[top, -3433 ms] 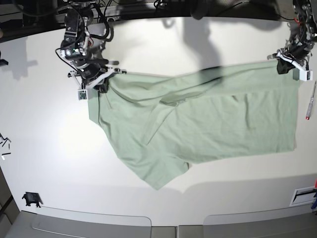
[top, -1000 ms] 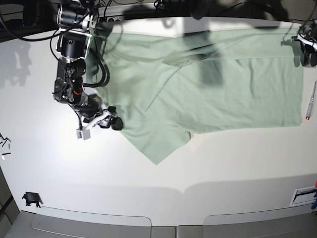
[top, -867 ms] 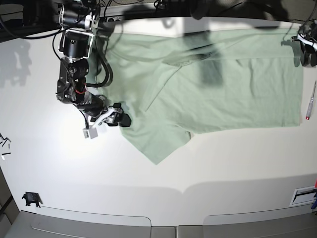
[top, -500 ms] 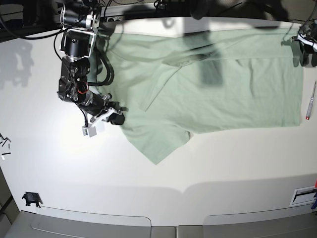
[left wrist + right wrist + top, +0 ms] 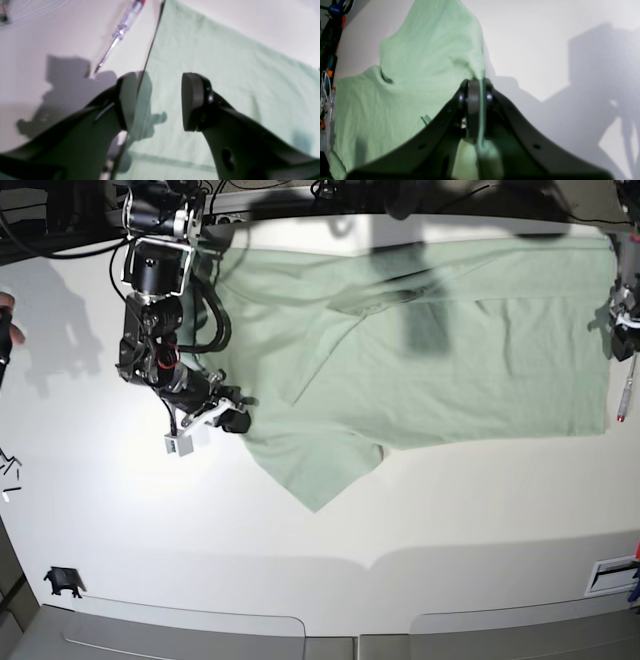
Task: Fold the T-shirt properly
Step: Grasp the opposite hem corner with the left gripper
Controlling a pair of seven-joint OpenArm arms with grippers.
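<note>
The pale sage-green T-shirt (image 5: 470, 350) lies spread across the far half of the white table (image 5: 330, 560), one sleeve pointing toward the front (image 5: 320, 470). My right gripper (image 5: 236, 420) is at the shirt's left edge, low on the table. In the right wrist view this gripper (image 5: 475, 100) is shut on a pinched fold of the T-shirt (image 5: 432, 52). My left gripper (image 5: 622, 340) is at the shirt's right edge. In the left wrist view this gripper (image 5: 157, 100) is open and holds nothing, straddling the edge of the T-shirt (image 5: 225, 65) just above it.
A clear-handled screwdriver (image 5: 625, 395) lies just right of the shirt, also seen in the left wrist view (image 5: 122, 27). A small black part (image 5: 62, 582) sits at the front left. A white slotted piece (image 5: 610, 575) is at the front right. A hand (image 5: 5, 320) shows at the left edge.
My left gripper has moved down along the shirt's right edge, toward the front. My right gripper has stayed shut on the shirt's left edge. A hand has appeared at the left edge.
</note>
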